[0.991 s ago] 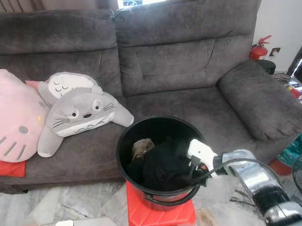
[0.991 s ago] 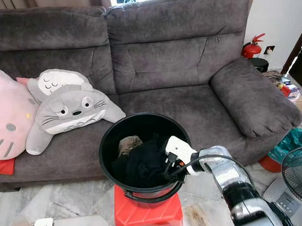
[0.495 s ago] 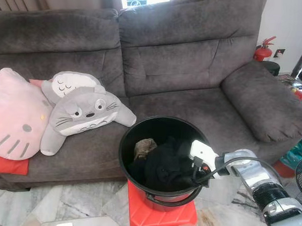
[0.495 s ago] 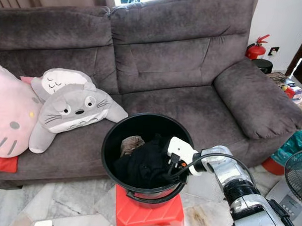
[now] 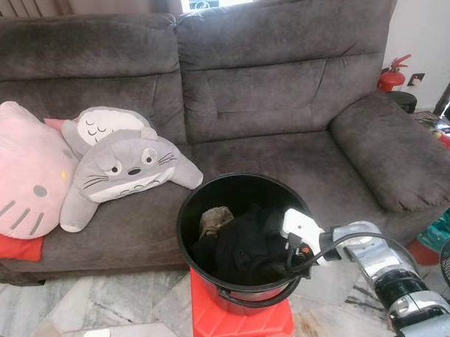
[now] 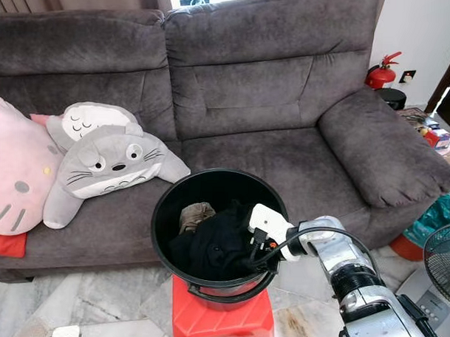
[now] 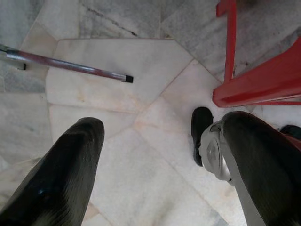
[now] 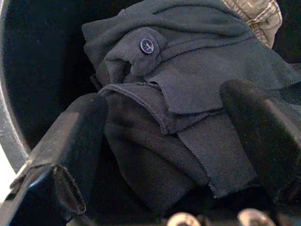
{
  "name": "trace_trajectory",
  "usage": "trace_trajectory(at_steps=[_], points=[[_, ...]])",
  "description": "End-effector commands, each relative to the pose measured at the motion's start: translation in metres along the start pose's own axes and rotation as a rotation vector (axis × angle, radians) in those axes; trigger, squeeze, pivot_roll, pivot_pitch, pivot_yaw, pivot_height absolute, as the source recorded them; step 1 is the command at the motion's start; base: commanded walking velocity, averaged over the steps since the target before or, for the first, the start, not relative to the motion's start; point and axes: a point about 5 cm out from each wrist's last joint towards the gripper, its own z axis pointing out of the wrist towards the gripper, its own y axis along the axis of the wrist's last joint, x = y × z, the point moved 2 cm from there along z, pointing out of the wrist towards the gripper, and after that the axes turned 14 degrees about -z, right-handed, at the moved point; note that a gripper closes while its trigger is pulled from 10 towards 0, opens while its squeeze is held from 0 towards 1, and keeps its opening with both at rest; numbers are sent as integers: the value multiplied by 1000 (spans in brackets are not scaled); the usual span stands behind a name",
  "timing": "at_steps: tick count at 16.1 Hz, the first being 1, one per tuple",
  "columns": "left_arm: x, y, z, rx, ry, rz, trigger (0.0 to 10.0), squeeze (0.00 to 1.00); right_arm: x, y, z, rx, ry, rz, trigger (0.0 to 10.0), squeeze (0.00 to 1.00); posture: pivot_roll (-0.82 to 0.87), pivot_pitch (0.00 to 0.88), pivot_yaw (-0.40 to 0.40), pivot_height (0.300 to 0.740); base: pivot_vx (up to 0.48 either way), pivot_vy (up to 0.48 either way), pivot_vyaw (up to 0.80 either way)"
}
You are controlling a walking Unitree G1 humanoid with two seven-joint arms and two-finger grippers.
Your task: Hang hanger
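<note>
The robot's right arm point(image 6: 357, 288) is built of polished silver segments ringed by a black ribbed band, ending in a white wrist housing point(image 6: 266, 220) trailed by a looping black cable point(image 6: 311, 234). Both grippers carry long, glossy black fingers point(image 7: 70, 174).

No readable text, labels, brands or numbers anywhere; button mark on dark garment too small to read.
</note>
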Motion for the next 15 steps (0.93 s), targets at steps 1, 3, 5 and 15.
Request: trace_trajectory(at_steps=[1,3,5,15], points=[[3,-3,0,19,17,2,10000,0,3,-8,2,40,-10,22,588,0,-143,0,109,740,0,0,0],[2,-2,0,17,16,3,10000,0,-10,-5,-3,27,-97,46,10000,0,-144,0,111,740,0,0,0],[-2,3,1,8,10,5,10000,0,-18,0,-9,20,-131,21,10000,0,-143,0,111,740,0,0,0],[36,-12,-10,31,40,-8,10000,0,-17,9,-4,-20,-73,25,0,0,-137,0,113,740,0,0,0]])
